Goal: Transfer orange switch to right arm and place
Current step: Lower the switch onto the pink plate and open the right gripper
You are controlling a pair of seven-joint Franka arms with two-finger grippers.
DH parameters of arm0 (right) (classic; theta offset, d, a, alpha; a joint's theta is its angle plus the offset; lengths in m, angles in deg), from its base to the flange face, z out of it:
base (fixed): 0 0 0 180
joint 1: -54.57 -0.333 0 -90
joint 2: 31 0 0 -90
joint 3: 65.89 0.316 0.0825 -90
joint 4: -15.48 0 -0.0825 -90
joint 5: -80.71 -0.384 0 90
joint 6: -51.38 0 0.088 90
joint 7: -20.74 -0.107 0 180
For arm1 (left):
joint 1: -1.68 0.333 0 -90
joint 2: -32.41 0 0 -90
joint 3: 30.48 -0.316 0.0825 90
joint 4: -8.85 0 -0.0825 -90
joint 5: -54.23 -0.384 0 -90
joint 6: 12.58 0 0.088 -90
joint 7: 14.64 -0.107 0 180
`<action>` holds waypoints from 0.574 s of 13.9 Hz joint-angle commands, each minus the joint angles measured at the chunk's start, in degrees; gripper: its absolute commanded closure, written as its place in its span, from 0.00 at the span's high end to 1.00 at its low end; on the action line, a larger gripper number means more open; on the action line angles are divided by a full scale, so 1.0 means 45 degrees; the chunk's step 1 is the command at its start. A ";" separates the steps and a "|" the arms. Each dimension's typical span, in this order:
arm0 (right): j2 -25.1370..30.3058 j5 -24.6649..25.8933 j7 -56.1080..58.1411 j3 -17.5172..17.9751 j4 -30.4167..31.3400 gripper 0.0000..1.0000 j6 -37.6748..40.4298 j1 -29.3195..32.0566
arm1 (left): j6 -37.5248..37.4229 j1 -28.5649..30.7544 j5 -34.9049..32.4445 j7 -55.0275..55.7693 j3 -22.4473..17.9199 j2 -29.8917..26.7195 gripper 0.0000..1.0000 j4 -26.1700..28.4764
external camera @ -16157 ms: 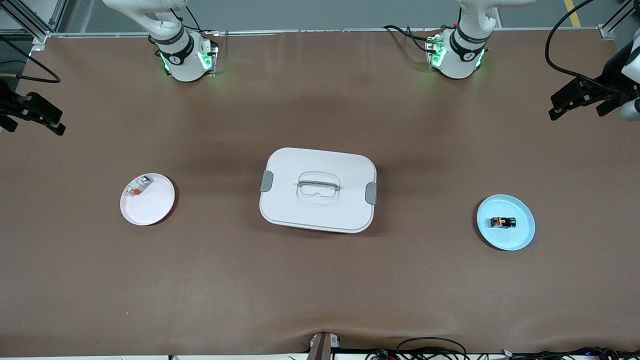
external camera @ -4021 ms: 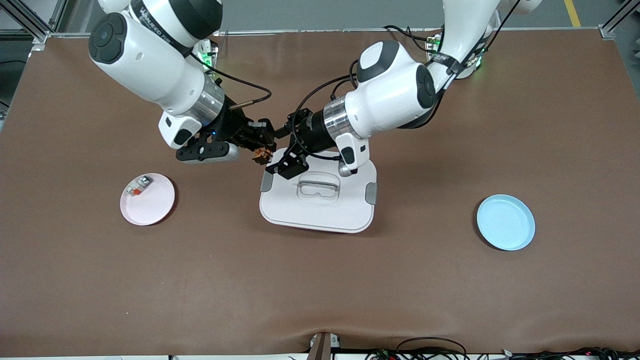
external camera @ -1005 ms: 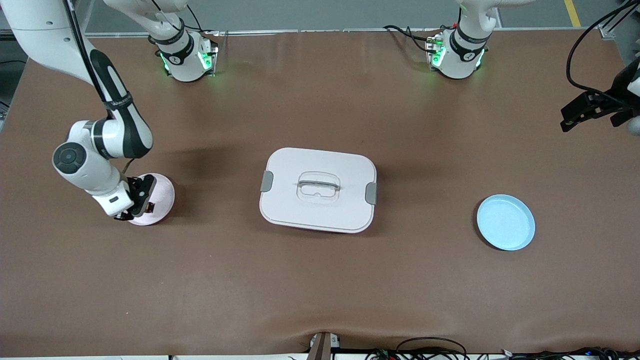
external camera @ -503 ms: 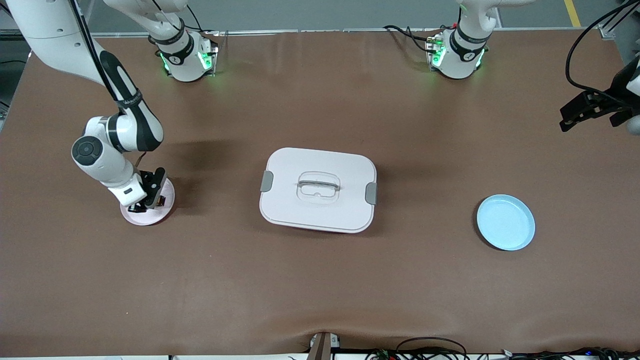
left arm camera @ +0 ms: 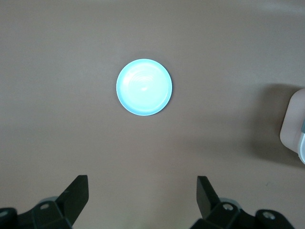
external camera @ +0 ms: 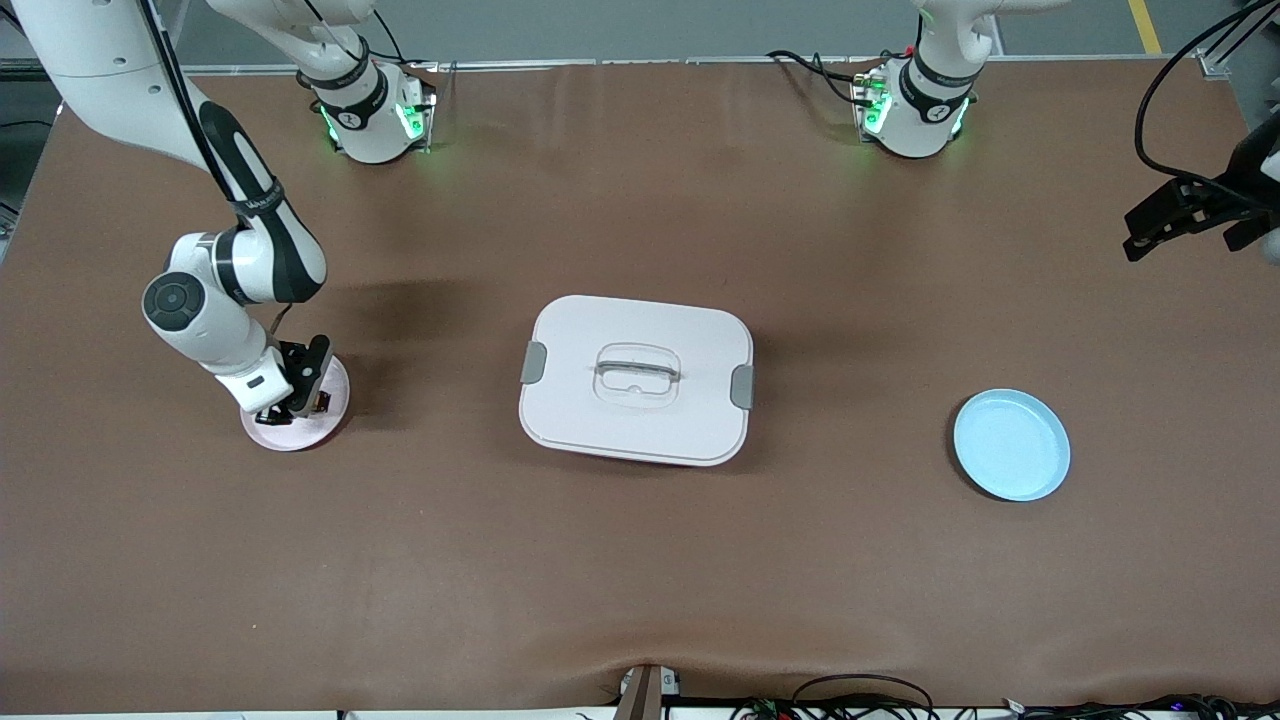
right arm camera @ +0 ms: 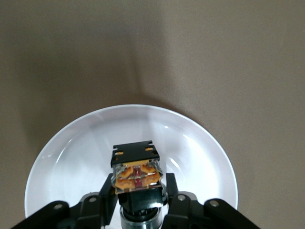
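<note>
Since earlier, right gripper [external camera: 300, 392] lowered and closed on the switch.

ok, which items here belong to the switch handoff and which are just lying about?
In play:
- orange switch, between the right hand's fingers, over the pink plate
- left hand, open, waiting high over the table near the blue plate

Lying about:
- white lidded box, mid-table

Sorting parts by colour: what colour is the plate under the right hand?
Pale pink in the front view; in the right wrist view it looks white.
</note>
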 commanded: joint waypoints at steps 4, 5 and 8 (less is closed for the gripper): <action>0.0277 0.0245 0.0105 0.0131 0.0117 1.00 -0.0017 0.0296 | 0.0001 -0.0003 0.0239 -0.0337 -0.0118 -0.0027 1.00 -0.0150; 0.0315 0.0245 0.0027 0.0131 0.0117 1.00 0.0042 0.0296 | 0.0001 0.0016 0.0239 -0.0356 -0.0118 -0.0027 1.00 -0.0169; 0.0471 0.0226 -0.0071 0.0150 0.0078 1.00 0.0062 0.0237 | 0.0001 -0.0003 0.0259 -0.0356 -0.0118 -0.0027 1.00 -0.0169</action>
